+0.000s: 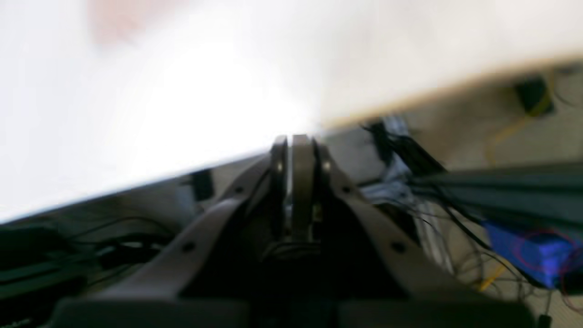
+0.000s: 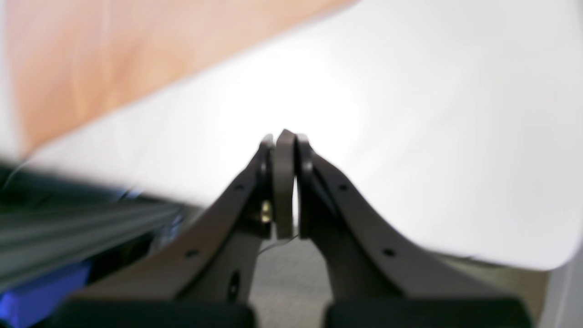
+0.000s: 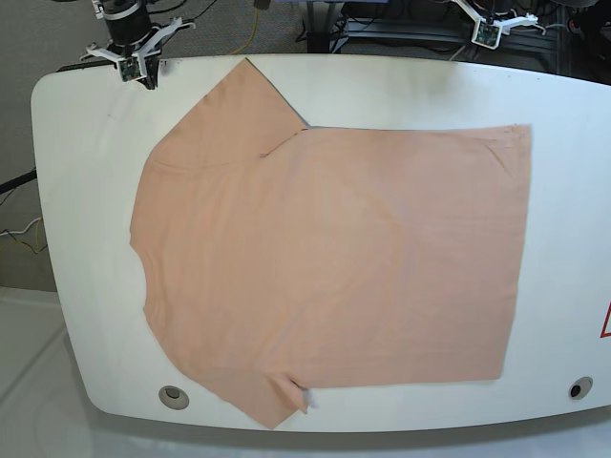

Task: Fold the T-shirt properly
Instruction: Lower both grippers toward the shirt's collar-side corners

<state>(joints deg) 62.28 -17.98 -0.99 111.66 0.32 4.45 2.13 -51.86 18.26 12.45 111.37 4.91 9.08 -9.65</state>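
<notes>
No fold made yet, as far as I can see. The T-shirt (image 3: 325,267) lies spread flat on the white surface (image 3: 86,191), single layer, collar end toward the base view's left, hem toward its right. One sleeve points to the far edge, the other to the near edge, its tip right at the rim with a bit of white showing there, maybe the tag. A few shallow wrinkles, nothing doubled over. So the whole job is left: sleeves in, body folded, final fold.

Arms: both moving at the far side of the surface, well apart from each other and clear of the cloth.
- Right pincer (image 3: 134,65): base view's top-left, over the far corner, near the upper sleeve but not touching it. Its wrist view shows the jaws clenched together with nothing between them, white surface beyond, shirt off to the upper left of that view.
- Left pincer (image 3: 489,32): base view's top-right, behind the far edge, near the hem corner but off it. Wrist view is blurred, though the jaws read as clenched and empty, aimed along the surface edge with cables and floor below.

My read: still the start, first grasp not begun.
</notes>
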